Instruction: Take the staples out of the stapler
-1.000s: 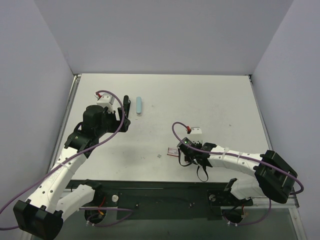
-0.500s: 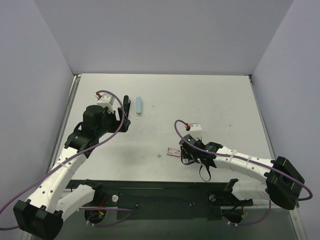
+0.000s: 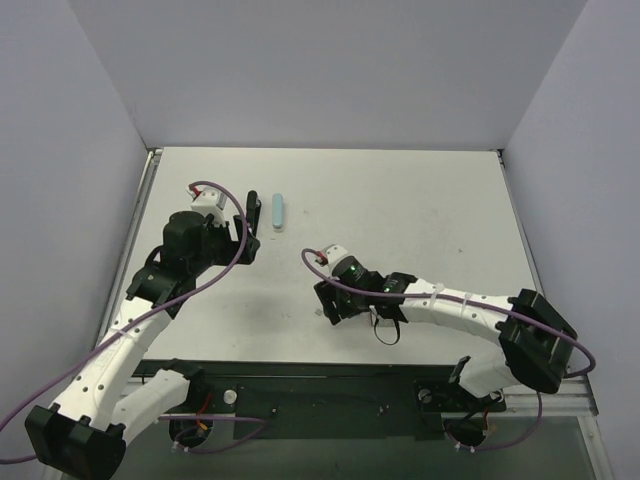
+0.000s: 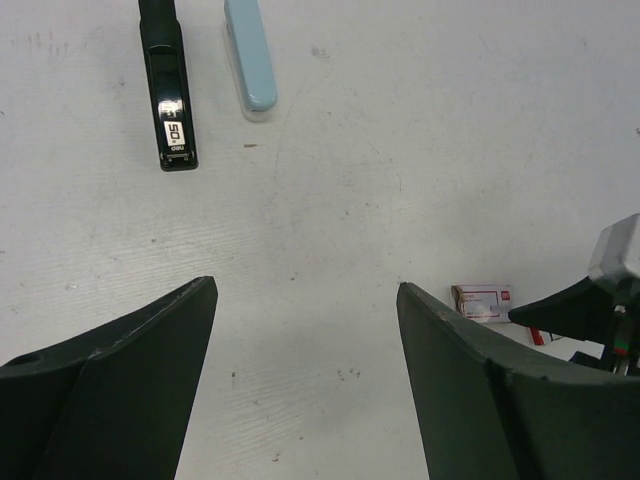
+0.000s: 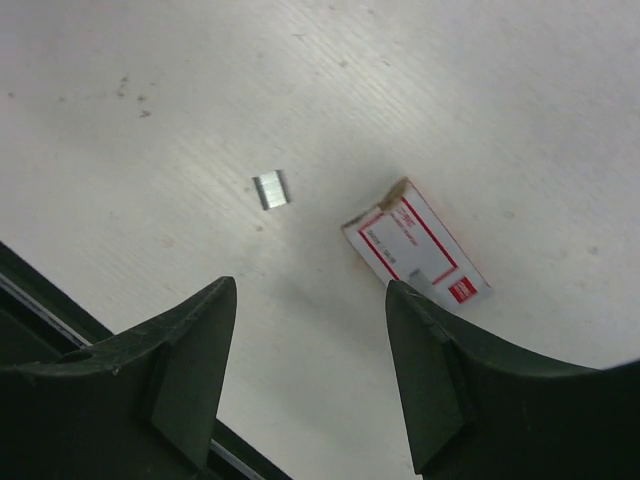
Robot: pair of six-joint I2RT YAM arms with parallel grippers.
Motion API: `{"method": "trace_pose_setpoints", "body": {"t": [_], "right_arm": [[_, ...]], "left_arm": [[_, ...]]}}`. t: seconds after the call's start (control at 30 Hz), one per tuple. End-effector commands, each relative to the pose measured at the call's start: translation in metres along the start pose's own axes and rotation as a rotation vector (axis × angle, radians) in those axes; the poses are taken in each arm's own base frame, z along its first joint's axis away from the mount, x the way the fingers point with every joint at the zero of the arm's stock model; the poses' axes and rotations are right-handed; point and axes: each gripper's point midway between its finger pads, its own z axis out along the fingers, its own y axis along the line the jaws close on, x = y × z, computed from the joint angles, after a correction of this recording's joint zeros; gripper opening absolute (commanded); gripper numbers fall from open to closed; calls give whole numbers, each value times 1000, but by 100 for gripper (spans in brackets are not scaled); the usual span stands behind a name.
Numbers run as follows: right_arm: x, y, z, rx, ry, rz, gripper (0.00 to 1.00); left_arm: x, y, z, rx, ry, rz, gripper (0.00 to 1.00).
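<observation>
staples lying loose — just beyond right pincer, jaws apart

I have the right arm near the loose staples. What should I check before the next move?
1. Is the right gripper free? The fingers are apart with nothing between them: ok.
2. Are the staples reachable? They lie loose, apart from the staple box: ok.
3. Is the left gripper open and empty? ok.
4. Are the black stapler and blue stapler lying side by side, touched by neither gripper? ok.
5. Are any staples left inside either stapler? cannot tell.
</observation>
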Motion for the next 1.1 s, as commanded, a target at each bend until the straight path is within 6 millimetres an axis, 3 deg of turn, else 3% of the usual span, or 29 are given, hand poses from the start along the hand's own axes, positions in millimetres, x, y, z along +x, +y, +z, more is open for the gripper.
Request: {"method": "trace_pose_setpoints", "body": {"t": [0.0, 0.33, 0.67, 1.07], "right_arm": [[-14, 40, 6, -167, 2, -195, 57], [-19, 61, 30, -251, 33, -331, 58], [-17, 52, 54, -178, 42, -348, 55], [-13, 44, 62, -118, 55, -352, 49]], "left_arm": [[-24, -4, -6, 13, -87, -3, 84], [-26, 0, -10, -3, -100, -8, 89], [-26, 0, -10, -5, -99, -10, 91], [-25, 0, -8, -5, -94, -8, 91]]}}
